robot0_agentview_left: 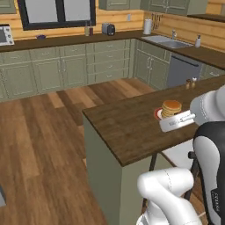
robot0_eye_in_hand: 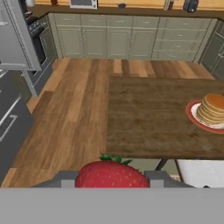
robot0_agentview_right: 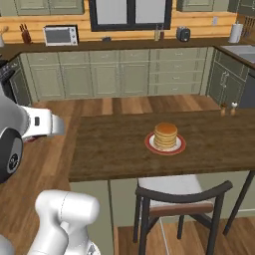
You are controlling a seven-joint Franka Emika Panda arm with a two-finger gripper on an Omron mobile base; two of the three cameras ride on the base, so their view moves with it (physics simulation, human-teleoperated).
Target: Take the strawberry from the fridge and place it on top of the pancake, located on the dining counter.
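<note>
Sitting between the two dark finger tips at the bottom of the hand view, the strawberry point(robot0_eye_in_hand: 112, 174) was seen red and round, with its green leaves on top; it was held by the gripper point(robot0_eye_in_hand: 112, 178), whose jaws were closed on it from both sides; so the fruit was judged to be out of the fridge point(robot0_eye_in_hand: 15, 39) already, and the grey fridge was seen off at the left edge of that view, well apart from the hand.

The pancake point(robot0_eye_in_hand: 212, 109) was seen as a short golden stack on a red-rimmed plate point(robot0_eye_in_hand: 191, 114); the plate was set on the dining counter point(robot0_eye_in_hand: 148, 118), toward its right side in the hand view; nothing red was seen on top of the stack in the right base view point(robot0_agentview_right: 165, 134), so the placing was judged not yet done.

The hand was seen near the near edge of the dark wooden top, with the stack off to one side of it; in the left base view the gripper's white body was seen just beside the pancake point(robot0_agentview_left: 171, 108), though how high above the counter it hung could not be told.

What was judged left: the strawberry had to be carried over the stack, lowered onto the top pancake, and let go; a chair point(robot0_agentview_right: 182, 196) was seen tucked under the counter, below the plate.
</note>
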